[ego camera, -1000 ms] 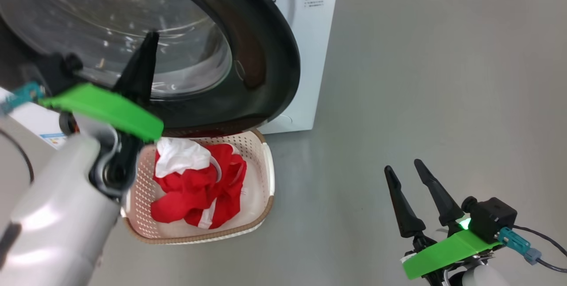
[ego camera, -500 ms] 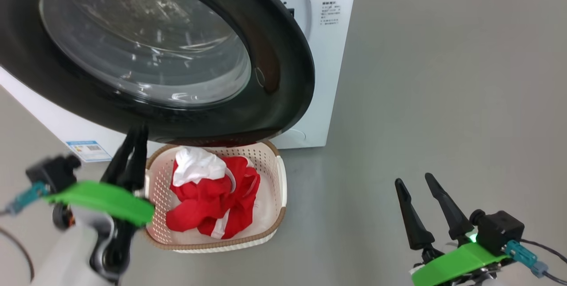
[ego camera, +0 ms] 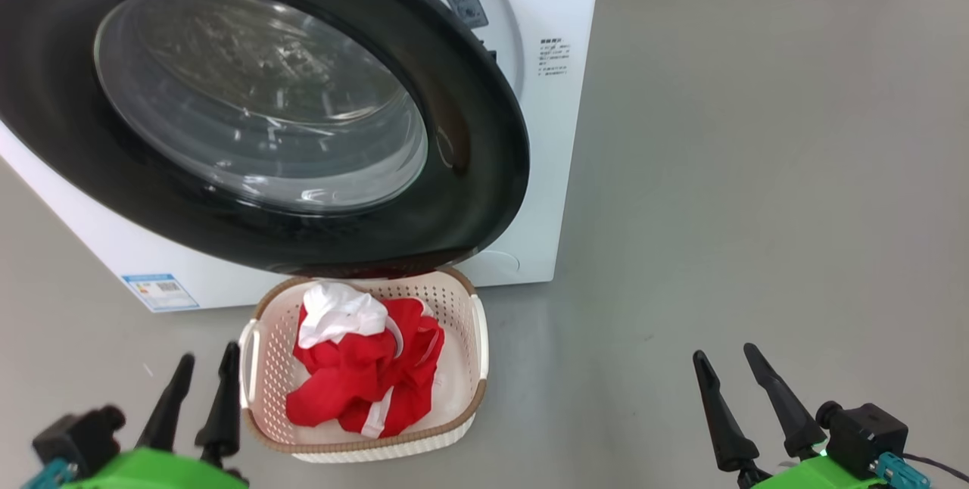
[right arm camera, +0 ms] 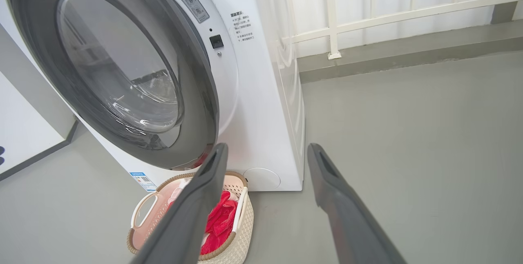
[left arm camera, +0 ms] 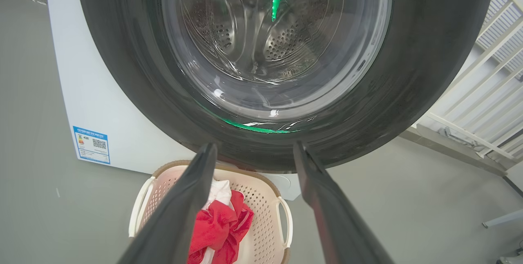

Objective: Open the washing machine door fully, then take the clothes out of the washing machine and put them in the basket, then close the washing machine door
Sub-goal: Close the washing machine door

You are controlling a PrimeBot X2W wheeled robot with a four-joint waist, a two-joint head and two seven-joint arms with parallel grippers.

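Left gripper (ego camera: 207, 353): low at the left of the head view, fingers pointing up. The jaws are spread apart with nothing between them, and it sits just beside the basket's left handle.
Right gripper (ego camera: 724, 353): low at the right of the head view, jaws spread just as wide and holding nothing. It is over bare floor, well apart from the basket.
Floor (ego camera: 719, 171): smooth matt grey with a few small specks. The machine and the basket stand on it.
Room: a white railing (right arm camera: 367, 14) runs behind the machine along a low grey kerb (right arm camera: 408, 55).
Basket (ego camera: 454, 315): cream perforated plastic with a brown woven-look rim and white side handles. It stands on the floor close against the machine's front, its far rim under the door's lower edge.
Clothes (ego camera: 363, 383): inside the basket, a crumpled bright red heap. A white part lies on top at the far side and white stripes show lower down.
Washing machine (ego camera: 553, 133): white front loader with a blue label (ego camera: 160, 291) low on its front and a small black latch socket (right arm camera: 216, 41) beside the opening.
Washing machine door (ego camera: 469, 133): wide glossy black rim around bulging clear glass. In the right wrist view it stands out at an angle from the front, not latched.
Drum (left arm camera: 282, 39): perforated steel, seen through the glass in the left wrist view.
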